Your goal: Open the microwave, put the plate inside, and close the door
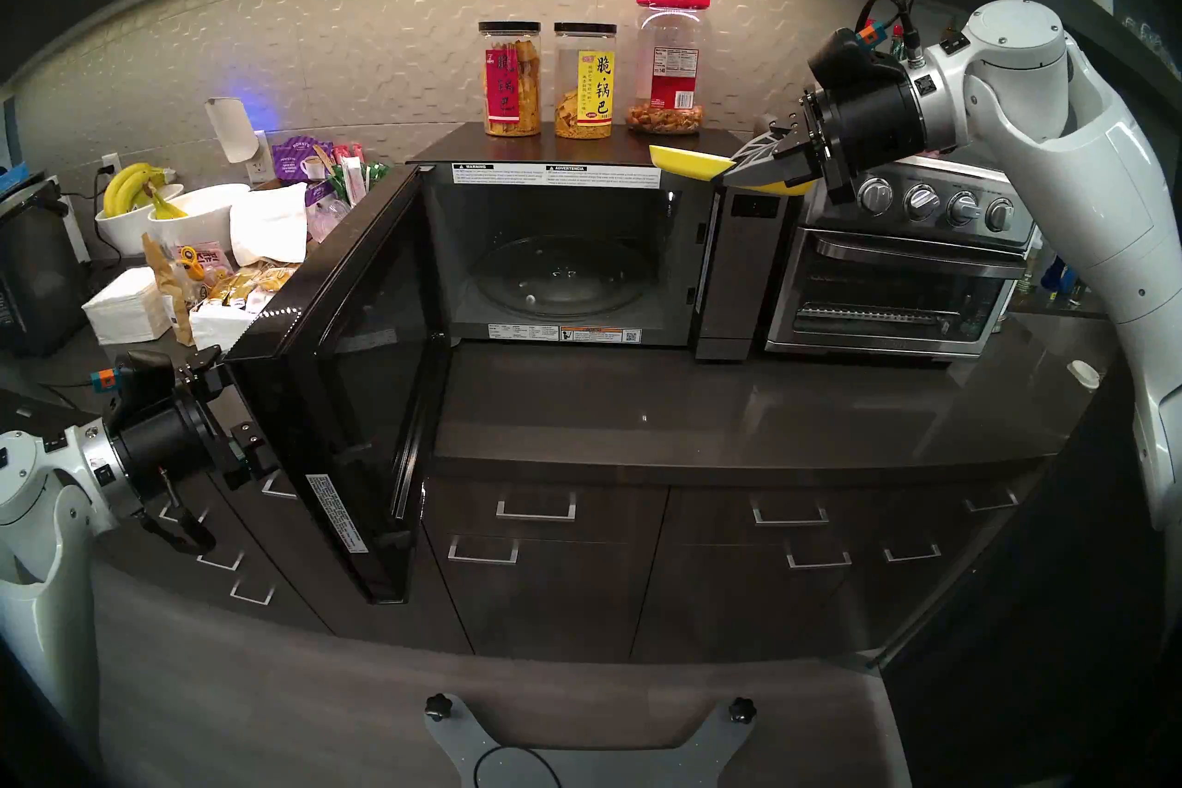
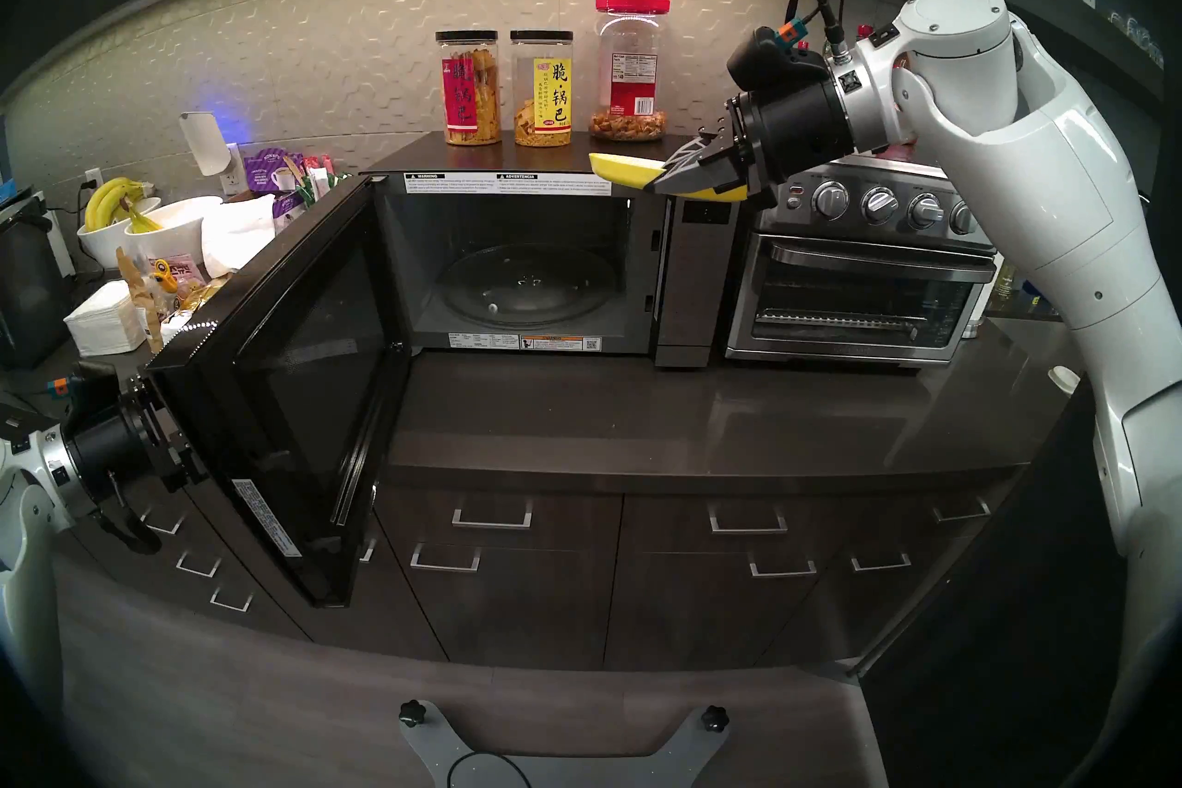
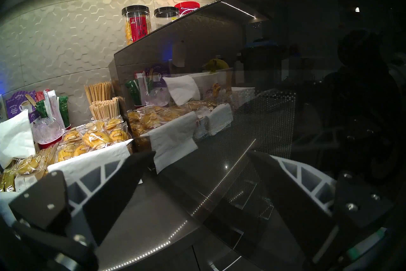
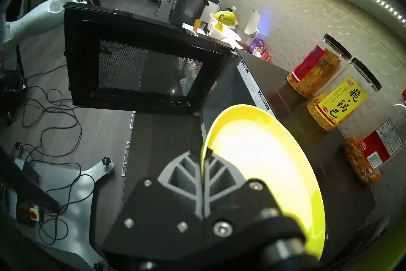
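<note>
The microwave (image 1: pixel 575 147) stands on the counter with its cavity and glass turntable (image 1: pixel 556 275) exposed. Its black glass door (image 1: pixel 358 384) is swung wide open to the left. My left gripper (image 1: pixel 227 406) is open at the door's outer face. In the left wrist view (image 3: pixel 202 167) its fingers are spread, with the door glass (image 3: pixel 285 88) on the right. My right gripper (image 1: pixel 748 169) is shut on the rim of the yellow plate (image 1: pixel 687 161). It holds the plate in the air at the microwave's upper right front corner. The plate (image 4: pixel 263 154) is in the lower right of the right wrist view.
Three snack jars (image 1: pixel 585 80) stand on top of the microwave. A stainless toaster oven (image 1: pixel 895 268) sits right of it. White bowls with bananas (image 1: pixel 134 198), napkins and wrapped snacks (image 1: pixel 243 281) crowd the counter on the left. A small white cap (image 1: pixel 1083 373) lies at the right edge.
</note>
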